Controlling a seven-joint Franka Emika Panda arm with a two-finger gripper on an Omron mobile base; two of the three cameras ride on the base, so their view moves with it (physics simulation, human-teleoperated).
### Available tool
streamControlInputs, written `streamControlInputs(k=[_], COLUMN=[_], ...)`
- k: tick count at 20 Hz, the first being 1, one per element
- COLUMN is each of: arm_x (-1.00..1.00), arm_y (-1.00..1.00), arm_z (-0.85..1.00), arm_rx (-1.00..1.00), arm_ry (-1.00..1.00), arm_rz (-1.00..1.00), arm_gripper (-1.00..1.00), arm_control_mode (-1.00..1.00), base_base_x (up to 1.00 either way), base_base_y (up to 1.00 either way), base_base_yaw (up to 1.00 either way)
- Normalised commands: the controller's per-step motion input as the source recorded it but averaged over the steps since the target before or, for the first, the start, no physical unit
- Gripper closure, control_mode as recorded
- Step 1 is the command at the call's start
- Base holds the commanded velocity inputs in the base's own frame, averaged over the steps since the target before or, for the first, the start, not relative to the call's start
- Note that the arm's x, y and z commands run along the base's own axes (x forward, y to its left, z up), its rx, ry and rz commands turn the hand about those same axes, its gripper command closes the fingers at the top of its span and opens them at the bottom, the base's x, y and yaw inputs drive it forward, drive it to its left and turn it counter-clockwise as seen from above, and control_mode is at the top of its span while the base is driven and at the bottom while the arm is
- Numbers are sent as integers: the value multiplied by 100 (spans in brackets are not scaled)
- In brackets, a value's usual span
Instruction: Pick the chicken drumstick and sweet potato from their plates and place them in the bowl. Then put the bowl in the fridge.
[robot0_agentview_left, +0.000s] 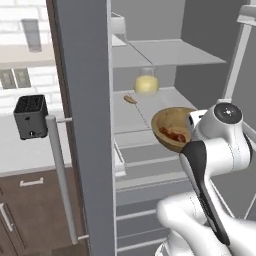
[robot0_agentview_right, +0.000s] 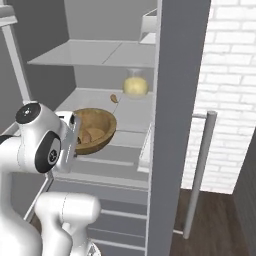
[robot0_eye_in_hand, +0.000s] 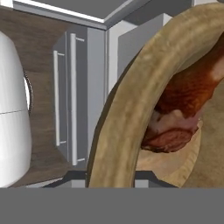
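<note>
While the arm reaches into the open fridge, entries taken outward from the bowl:

Bowl: wooden bowl (robot0_agentview_left: 167, 131) held tilted over the fridge's middle glass shelf (robot0_agentview_left: 130, 120), rim toward the cameras; off the shelf or touching it, cannot tell.
Gripper: gripper (robot0_agentview_right: 76, 136) clamped on the bowl's near wall; in the hand view the rim (robot0_eye_in_hand: 131, 109) runs up from between the fingertips.
Chicken drumstick: chicken drumstick (robot0_agentview_left: 173, 135) inside the bowl, reddish-brown, lying against the inner wall.
Sweet potato: tan rounded piece in the bowl in the right base view (robot0_agentview_right: 89, 135), likely the sweet potato; not certain.
Fridge: fridge (robot0_agentview_left: 85, 100) door edge stands left of the bowl, with long bar handle (robot0_agentview_left: 61, 175).
Behind bowl: pale yellow jar (robot0_agentview_left: 146, 82) at the back of the same shelf; small brown item (robot0_agentview_left: 130, 99) just beside the jar, kind unclear.
Beyond fridge: black toaster (robot0_agentview_left: 30, 116) on the counter, left of the door.
</note>
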Motion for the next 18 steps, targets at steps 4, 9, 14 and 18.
streamControlInputs(k=[4, 9, 14, 18], arm_x=[0, 0, 0, 0], arm_y=[0, 0, 0, 0], arm_z=[0, 0, 0, 0], arm_rx=[0, 0, 0, 0], arm_ry=[0, 0, 0, 0], arm_rz=[0, 0, 0, 0], arm_gripper=[100, 100, 100, 100], arm_control_mode=[100, 100, 100, 100], base_base_x=[42, 30, 37, 58], base_base_y=[-34, -9, 0, 5], base_base_yaw=[9, 3, 0, 0])
